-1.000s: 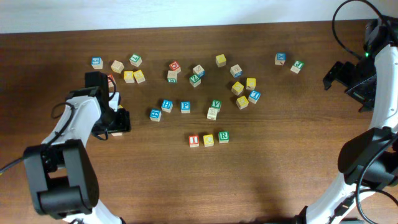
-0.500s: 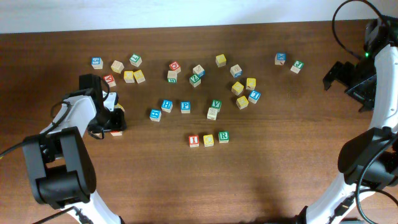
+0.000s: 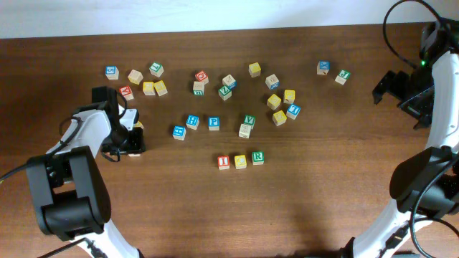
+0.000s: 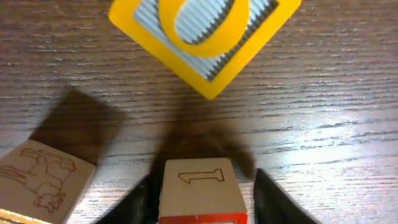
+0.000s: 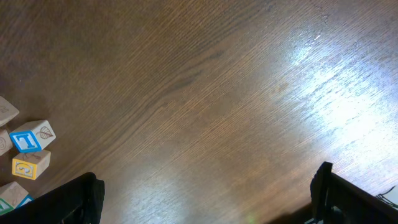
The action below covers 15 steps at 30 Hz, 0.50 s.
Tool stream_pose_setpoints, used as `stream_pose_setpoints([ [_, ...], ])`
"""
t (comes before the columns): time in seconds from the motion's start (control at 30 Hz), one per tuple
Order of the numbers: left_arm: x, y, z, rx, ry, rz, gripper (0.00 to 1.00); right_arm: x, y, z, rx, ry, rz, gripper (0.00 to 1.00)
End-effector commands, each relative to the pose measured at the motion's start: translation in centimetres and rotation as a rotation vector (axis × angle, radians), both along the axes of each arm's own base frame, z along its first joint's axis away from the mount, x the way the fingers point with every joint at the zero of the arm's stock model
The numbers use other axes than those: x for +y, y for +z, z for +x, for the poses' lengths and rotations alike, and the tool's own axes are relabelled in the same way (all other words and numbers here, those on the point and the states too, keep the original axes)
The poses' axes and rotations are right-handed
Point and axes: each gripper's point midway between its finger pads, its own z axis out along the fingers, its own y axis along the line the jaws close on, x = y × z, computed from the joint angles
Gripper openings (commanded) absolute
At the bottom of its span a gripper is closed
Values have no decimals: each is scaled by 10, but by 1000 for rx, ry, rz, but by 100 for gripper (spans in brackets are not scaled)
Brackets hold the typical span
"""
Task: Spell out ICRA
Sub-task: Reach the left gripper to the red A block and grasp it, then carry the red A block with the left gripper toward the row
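Block (image 4: 199,190) straddled by left claw (image 4: 204,182), fingers slightly apart, arm folded low; right claw (image 5: 208,177) spread wide.

A dark brown wooden surface (image 3: 323,208), its fine grain running lengthwise, fills nearly the whole overhead view. 1 pale, off-white strip (image 3: 215,14) borders its far edge. In the right wrist view, a bright patch of glare (image 5: 323,81) whitens the wood grain.

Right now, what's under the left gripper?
Under the left gripper, a red-edged wooden block sits between its jaws, with an outlined 1 or I on the face shown. From overhead the gripper covers most of it; its other faces cannot be seen.
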Motion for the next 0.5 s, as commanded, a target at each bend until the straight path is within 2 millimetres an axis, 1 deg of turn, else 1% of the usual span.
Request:
stream_pose_setpoints([
  [0.0, -3, -10, -7, 43, 0, -23, 30, -2, 8, 1, -22, -6, -16, 98],
  [0.03, -3, -10, -7, 44, 0, -23, 29, -2, 8, 1, -22, -6, -16, 98],
  [0.07, -3, -10, -6, 38, 0, -23, 22, -2, 8, 1, -22, -6, -16, 98],
  [0.13, -2, -5, 0, 25, 0, -21, 22, -2, 8, 1, -22, -6, -16, 98],
  [0.23, -1, 10, 6, 31, 68, -25, 20, -2, 8, 1, -22, -6, -16, 98],
  [0.3, -12, 31, 13, 33, 70, -94, 18, -2, 8, 1, -22, -6, -17, 98],
  [0.37, -33, 53, 22, 16, 72, -226, 21, -2, 8, 1, -22, -6, -16, 98],
  [0.43, -50, 75, 28, 6, 80, -335, 18, -2, 8, 1, -22, -6, -17, 98],
  [0.47, -63, 86, 31, 7, 101, -406, 18, -2, 8, 1, -22, -6, -16, 98],
])
